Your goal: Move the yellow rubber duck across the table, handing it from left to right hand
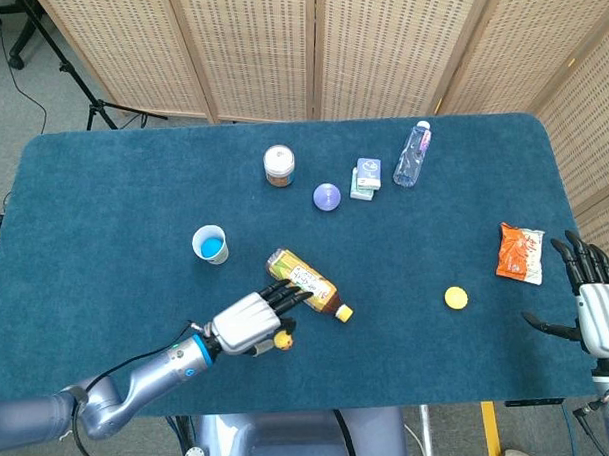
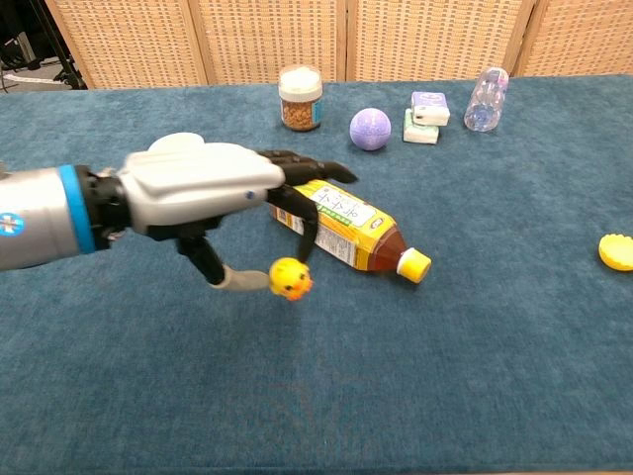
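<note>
Left hand (image 2: 203, 188) hangs over the tabletop, left of centre, palm down. It pinches the yellow rubber duck (image 2: 289, 278) between the thumb and a finger; the other fingers reach forward over the tea bottle (image 2: 348, 226), which lies on its side just beyond. In the chest view the duck appears to be held clear of the blue carpeted tabletop (image 1: 103, 185).

Right hand (image 1: 590, 296) waits at the near right corner, fingers spread and holding nothing, well apart from the duck.

Procedure, judged from this position:
1. Keep the pinch firm. The duck is small and held only at its side, so it could rotate or slip.
2. Lift before travelling right, to clear the bottle cap.
3. Bring both hands toward the middle of the near edge. Present the duck with its free side facing the right hand.
4. Release only after the right hand has closed on it.

Surface: a white cup (image 1: 210, 244), a jar (image 1: 279, 166), a purple ball (image 1: 326, 196), small boxes (image 1: 366, 178) and a clear bottle (image 1: 411, 154) stand toward the far edge. A yellow lid (image 1: 456, 298) and an orange snack packet (image 1: 521, 252) lie toward the right edge.

Room: woven folding screens (image 1: 378, 45) stand behind the table, with tripod legs (image 1: 90, 95) at far left.
</note>
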{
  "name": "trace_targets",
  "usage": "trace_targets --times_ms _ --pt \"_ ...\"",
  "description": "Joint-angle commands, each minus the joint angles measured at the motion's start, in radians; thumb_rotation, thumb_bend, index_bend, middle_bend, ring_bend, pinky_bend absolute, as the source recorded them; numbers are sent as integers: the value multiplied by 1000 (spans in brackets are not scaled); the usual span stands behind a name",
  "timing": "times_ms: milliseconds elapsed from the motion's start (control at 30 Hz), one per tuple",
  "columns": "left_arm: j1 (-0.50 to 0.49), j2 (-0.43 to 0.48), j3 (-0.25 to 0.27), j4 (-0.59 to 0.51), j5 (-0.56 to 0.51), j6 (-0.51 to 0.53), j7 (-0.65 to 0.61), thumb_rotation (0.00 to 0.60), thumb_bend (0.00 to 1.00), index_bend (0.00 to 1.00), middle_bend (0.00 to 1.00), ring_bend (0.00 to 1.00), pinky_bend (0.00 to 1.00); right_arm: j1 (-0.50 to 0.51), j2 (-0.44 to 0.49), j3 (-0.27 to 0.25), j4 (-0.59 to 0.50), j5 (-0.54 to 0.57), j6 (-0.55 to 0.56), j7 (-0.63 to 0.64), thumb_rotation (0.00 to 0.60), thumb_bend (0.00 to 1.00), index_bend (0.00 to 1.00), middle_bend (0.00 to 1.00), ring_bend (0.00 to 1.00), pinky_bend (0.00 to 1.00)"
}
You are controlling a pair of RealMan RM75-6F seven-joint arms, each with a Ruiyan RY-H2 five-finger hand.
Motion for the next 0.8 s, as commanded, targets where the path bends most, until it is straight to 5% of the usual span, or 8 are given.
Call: trace_targets --times_ms 33,800 --pt "-39 -42 -15 4 -5 -37 27 600 345 630 0 0 0 1 -1 2 2 5 -4 -2 600 0 42 0 0 0" --pt "-131 -243 -6 147 -58 -85 148 600 332 638 0 0 0 2 4 7 11 17 -17 20 600 0 42 0 0 0"
